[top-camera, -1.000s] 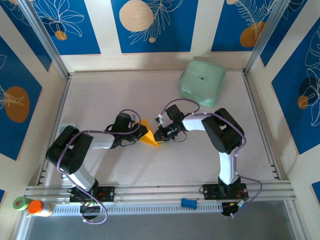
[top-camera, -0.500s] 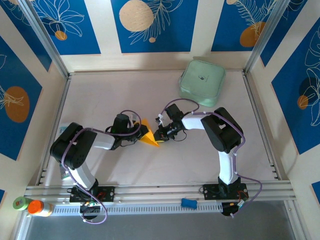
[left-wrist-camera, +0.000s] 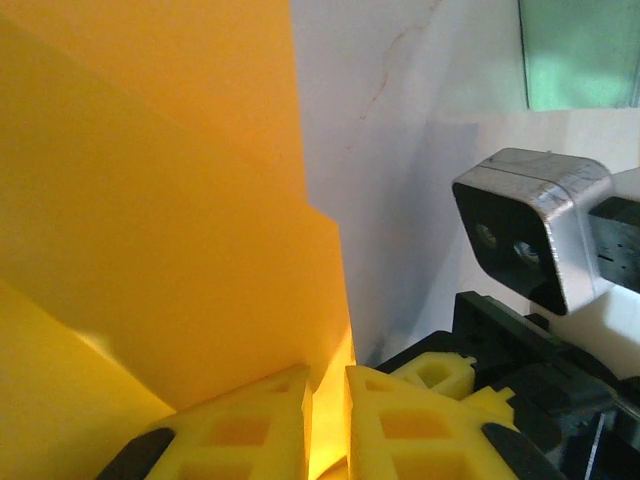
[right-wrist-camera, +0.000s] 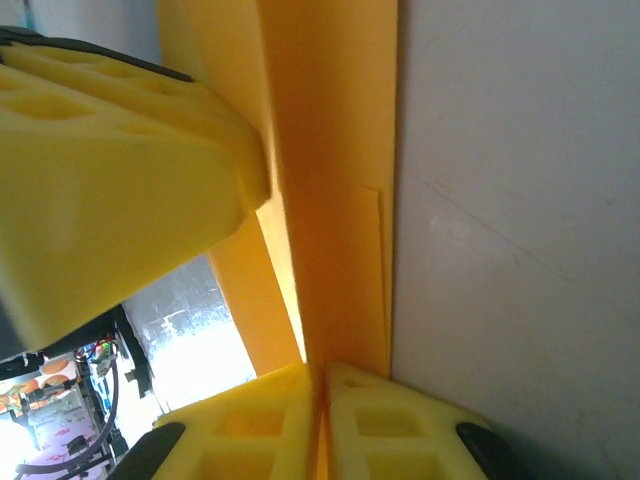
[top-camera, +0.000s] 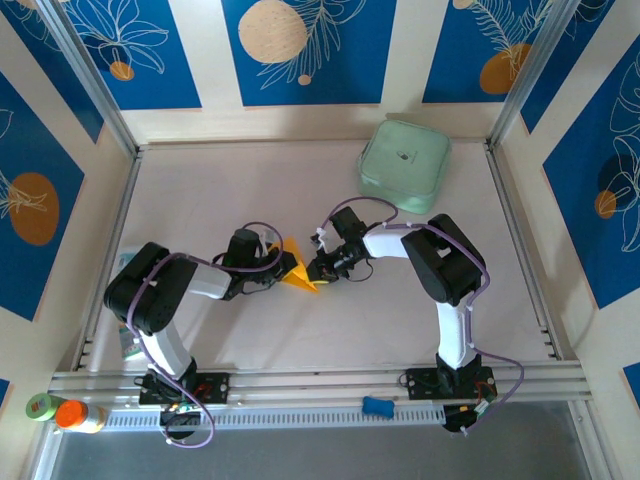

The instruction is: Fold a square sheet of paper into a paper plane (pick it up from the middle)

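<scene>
Paper sheet (top-camera: pixel 297 271): orange-yellow, already creased into a layered wedge, at mid-table (top-camera: pixel 200 200) between the two arms, well clear of the mint-green case (top-camera: pixel 403 165). Likely very light, thin and limp away from the folds, easily crumpled or torn; best taken along the stiffer creased edges. Long axis runs far-to-near, narrow tip toward the near edge, slightly right. Left gripper (left-wrist-camera: pixel 327 385) is part open at one edge, pads apart at the paper; right gripper (right-wrist-camera: pixel 318 385) nips the opposite folded edge.
</scene>
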You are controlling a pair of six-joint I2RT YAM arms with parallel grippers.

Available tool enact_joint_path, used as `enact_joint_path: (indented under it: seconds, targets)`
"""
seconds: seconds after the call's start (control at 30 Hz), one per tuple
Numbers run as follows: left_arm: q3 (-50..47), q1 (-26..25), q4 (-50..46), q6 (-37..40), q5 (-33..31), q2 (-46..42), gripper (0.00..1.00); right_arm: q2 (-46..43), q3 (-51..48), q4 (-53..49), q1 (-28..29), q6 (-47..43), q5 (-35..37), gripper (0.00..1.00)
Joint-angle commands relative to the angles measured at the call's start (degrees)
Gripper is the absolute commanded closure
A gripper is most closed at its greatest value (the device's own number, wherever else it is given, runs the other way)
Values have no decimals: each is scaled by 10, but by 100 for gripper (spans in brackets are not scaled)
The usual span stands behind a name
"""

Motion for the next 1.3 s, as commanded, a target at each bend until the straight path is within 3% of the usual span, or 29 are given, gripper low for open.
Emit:
enact_joint_path:
  seconds: [0.0,0.47,0.67,1.0,1.27]
  targets:
    - [6,4,13,0,2,12,83,34,-12,-42,-1,-4,32,86]
    - [5,4,44,-8,15,33,82,40,-12,-48,-1,-10,40,89]
    - [-1,5,51,-14,13,15,80,41,-16,-46,1,-14,60,96]
    - [-29,13,50,-18,-14,-34,79,29,-70,43,4,-9,90,99]
    - [-25,12,49,-13,-6,-20,79,24,-97,84,5,-5,102,99]
